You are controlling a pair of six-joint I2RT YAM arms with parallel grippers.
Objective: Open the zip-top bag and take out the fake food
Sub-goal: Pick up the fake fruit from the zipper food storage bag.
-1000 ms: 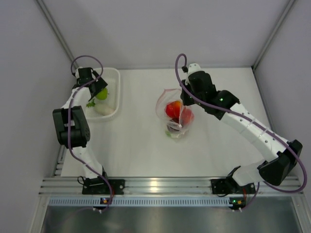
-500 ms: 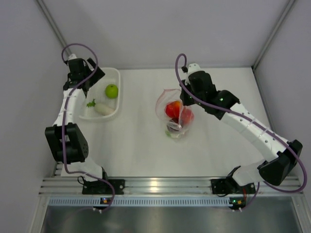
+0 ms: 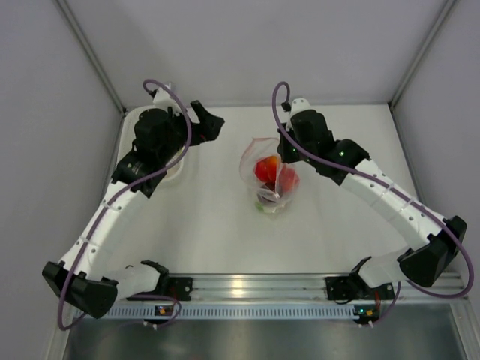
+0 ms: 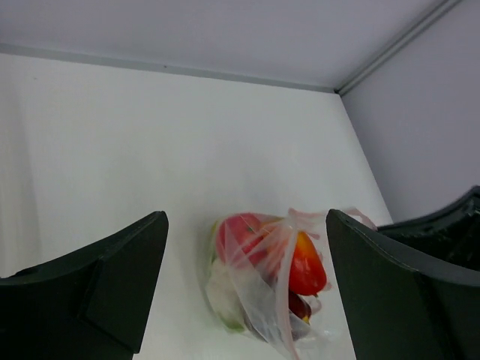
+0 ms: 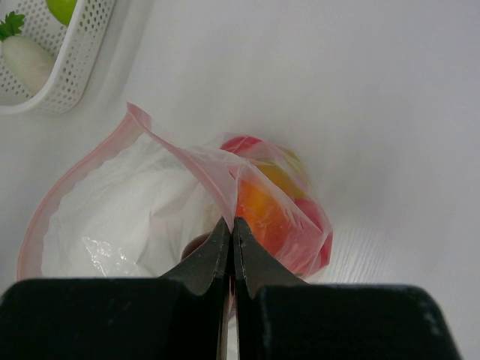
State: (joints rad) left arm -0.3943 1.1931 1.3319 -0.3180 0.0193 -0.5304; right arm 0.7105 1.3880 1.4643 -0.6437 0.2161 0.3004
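The clear zip-top bag stands in the middle of the table with its pinkish zip edge open. Inside it lie red, orange-red and dark purple fake food. My right gripper is shut on the bag's upper edge and holds it up. My left gripper is open and empty, left of the bag and apart from it. The bag shows between its fingers. A green fruit and the white radish lie in the basket.
The white perforated basket stands at the far left of the table. In the top view my left arm covers most of it. Grey walls close the table at the back and both sides.
My left gripper let the green fruit go into the basket, then swung right from the basket towards the bag. My right gripper has kept its hold on the bag's edge.
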